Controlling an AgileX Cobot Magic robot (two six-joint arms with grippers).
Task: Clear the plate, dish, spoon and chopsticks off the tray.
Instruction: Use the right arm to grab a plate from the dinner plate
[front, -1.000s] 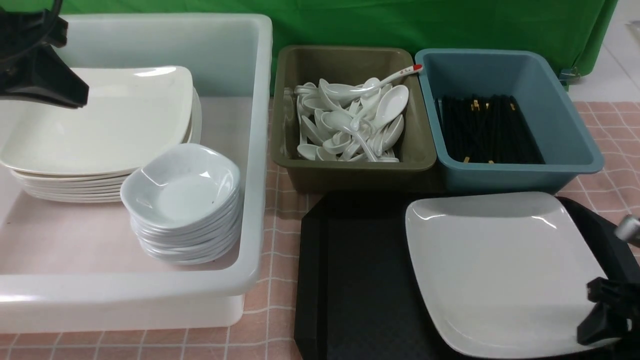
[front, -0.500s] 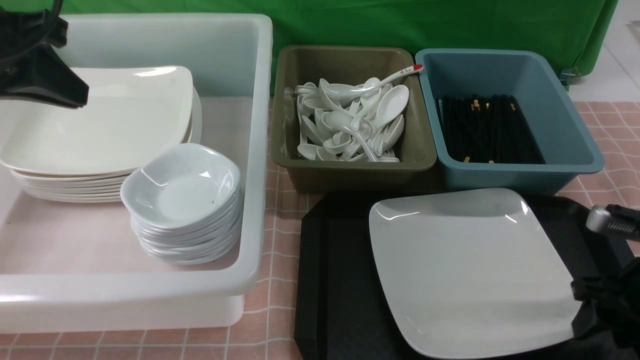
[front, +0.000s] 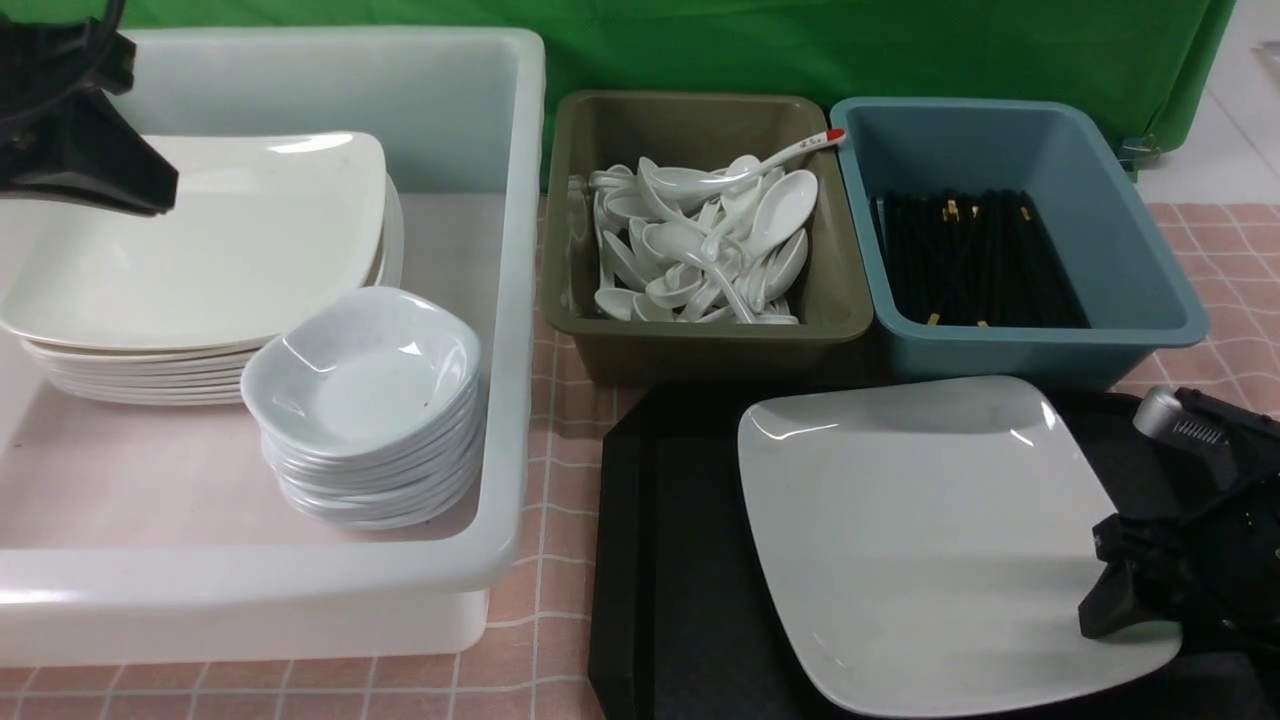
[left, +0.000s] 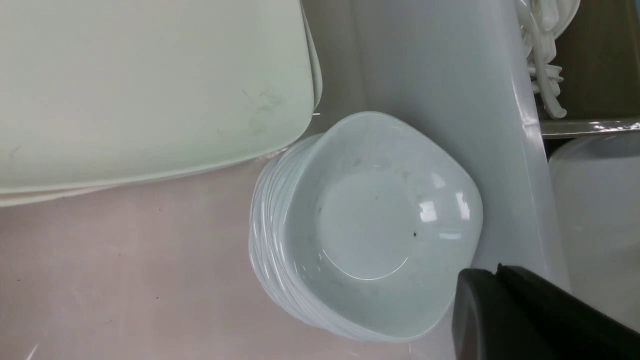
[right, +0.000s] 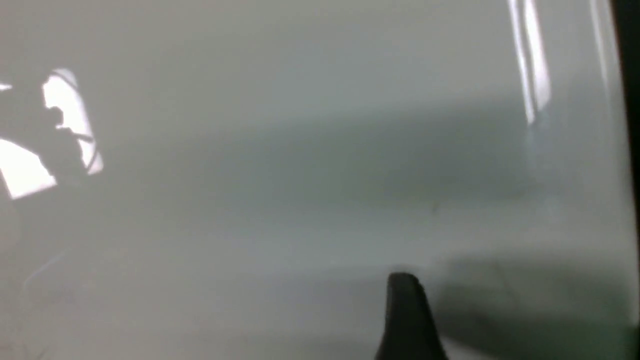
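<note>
The large white square plate (front: 930, 540) lies on the black tray (front: 680, 560) and fills the right wrist view (right: 300, 175). My right gripper (front: 1105, 600) straddles its near right corner. One finger (right: 405, 315) lies over the plate and the other is hidden under it. My left gripper (front: 165, 195) is shut and empty, hovering over the white tub. The dish (front: 365, 375) tops a stack of dishes there (left: 380, 225). The red-marked spoon (front: 790, 155) lies on the spoons in the olive tub. Black chopsticks (front: 970, 260) lie in the blue tub.
The white tub (front: 520, 300) at the left also holds a stack of square plates (front: 200, 240). The olive tub (front: 700, 340) and the blue tub (front: 1140, 280) stand just behind the tray. A pink checked cloth (front: 560, 620) covers the table.
The plate has slid left on the tray. My right gripper has moved left and now reaches further over the plate's near right corner. The left arm has not moved.
</note>
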